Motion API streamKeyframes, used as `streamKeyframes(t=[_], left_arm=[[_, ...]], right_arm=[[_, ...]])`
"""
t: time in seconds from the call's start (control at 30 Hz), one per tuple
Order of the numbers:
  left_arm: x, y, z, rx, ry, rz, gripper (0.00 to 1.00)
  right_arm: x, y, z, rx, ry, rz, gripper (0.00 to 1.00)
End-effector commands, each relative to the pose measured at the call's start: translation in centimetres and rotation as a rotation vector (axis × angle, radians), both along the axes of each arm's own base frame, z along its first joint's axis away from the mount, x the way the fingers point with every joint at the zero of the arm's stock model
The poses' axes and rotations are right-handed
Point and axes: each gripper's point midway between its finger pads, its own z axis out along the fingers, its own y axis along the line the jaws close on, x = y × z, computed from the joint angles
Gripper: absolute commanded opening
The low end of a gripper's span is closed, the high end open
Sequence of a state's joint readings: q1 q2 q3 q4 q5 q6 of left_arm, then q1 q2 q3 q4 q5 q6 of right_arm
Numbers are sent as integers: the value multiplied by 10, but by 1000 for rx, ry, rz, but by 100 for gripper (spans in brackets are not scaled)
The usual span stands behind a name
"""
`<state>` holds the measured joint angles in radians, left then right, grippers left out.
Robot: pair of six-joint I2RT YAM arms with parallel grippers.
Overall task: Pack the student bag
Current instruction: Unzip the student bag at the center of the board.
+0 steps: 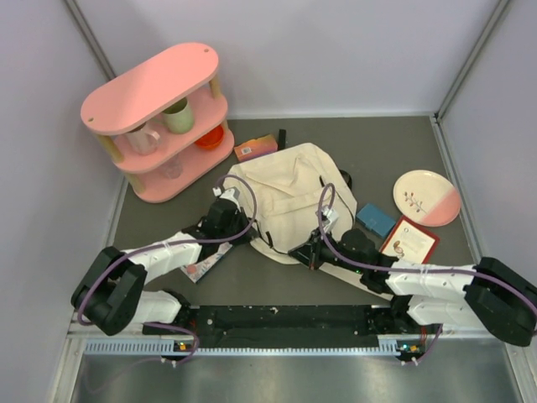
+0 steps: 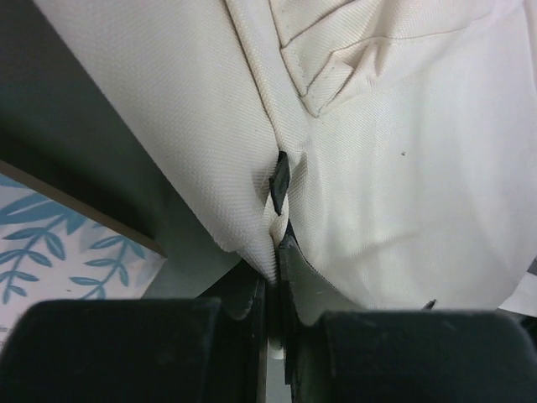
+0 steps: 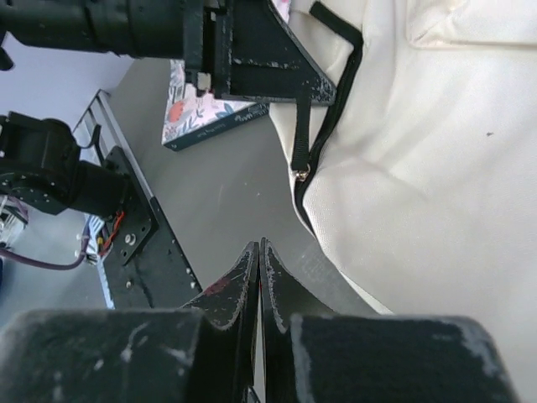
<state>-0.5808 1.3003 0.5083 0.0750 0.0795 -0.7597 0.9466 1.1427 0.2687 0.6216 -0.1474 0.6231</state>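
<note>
Top external view: the student bag [image 1: 294, 197] lies at frame centre; we see the left pincer [image 2: 275, 252] gripping its fabric fold, the right pincer [image 3: 258, 252] clenched empty. A tug could slip that thin fold.

You see the bag [image 1: 289, 197] is matt cream cloth with a fine, even weave. Its strap [image 3: 331, 109] is black woven webbing tipped with a small shiny metal piece. The table [image 1: 252, 277] looks dull dark grey. The plate [image 1: 426, 197] looks smooth and glazed. The shelf [image 1: 155, 84] is smooth pink with pale wooden posts. The right gripper [image 3: 258, 252] is matt black, scuffed pale.
</note>
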Motion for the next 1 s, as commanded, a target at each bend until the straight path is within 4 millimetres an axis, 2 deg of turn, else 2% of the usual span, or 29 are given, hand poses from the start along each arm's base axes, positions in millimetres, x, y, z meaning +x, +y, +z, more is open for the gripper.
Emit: streamKeyframes(t=[0.0,0.07,0.13,0.17,0.2,0.23,0.3,0.33,0.37,0.4,0.43,0.47,0.63,0.67,0.73,0.77,0.83,0.9,0.97], left_arm=[[18,6,16,32,-86,9,0],[15,2,17,9,-101,-14,0],[12,1,16,-6,-96,-26,0],[10,0,14,-13,-97,-31,0],[8,-2,14,-27,-94,-41,0],[6,-3,13,-34,-93,-46,0],[3,-3,12,-47,-91,-48,0],[2,-4,11,-52,-90,-48,0],[1,-3,10,-55,-86,-45,0],[1,-3,12,-62,-93,-43,0],[1,-4,12,-65,-92,-44,0],[0,-4,12,-69,-91,-43,0],[0,-4,17,-78,-99,-44,0],[0,-4,17,-79,-99,-43,0],[0,-5,19,-85,-101,-40,0],[0,-5,19,-88,-102,-41,0],[0,-5,21,-94,-100,-38,0],[0,-6,22,-100,-102,-39,0],[0,-7,22,-103,-101,-41,0]], right_arm=[[2,-6,19,19,-86,-19,0],[6,-8,22,26,-83,-47,0],[8,-11,16,11,-33,-85,1],[13,-12,16,9,-21,-114,10],[13,-12,12,-5,4,-124,27],[14,-12,8,-17,46,-142,36],[19,-5,16,-3,84,-160,59],[18,-1,15,-12,101,-155,63],[23,3,24,1,94,-179,67],[24,5,27,1,86,-187,79],[27,10,35,-18,58,-183,82],[30,12,28,-68,62,-205,84],[44,22,18,-187,78,-261,84],[45,23,8,-219,91,-273,84],[53,26,9,-233,93,-315,84],[51,26,-3,-282,107,-323,84],[57,32,1,-287,94,-358,81],[53,38,-8,-326,99,-364,80],[57,46,-3,-329,85,-392,78]])
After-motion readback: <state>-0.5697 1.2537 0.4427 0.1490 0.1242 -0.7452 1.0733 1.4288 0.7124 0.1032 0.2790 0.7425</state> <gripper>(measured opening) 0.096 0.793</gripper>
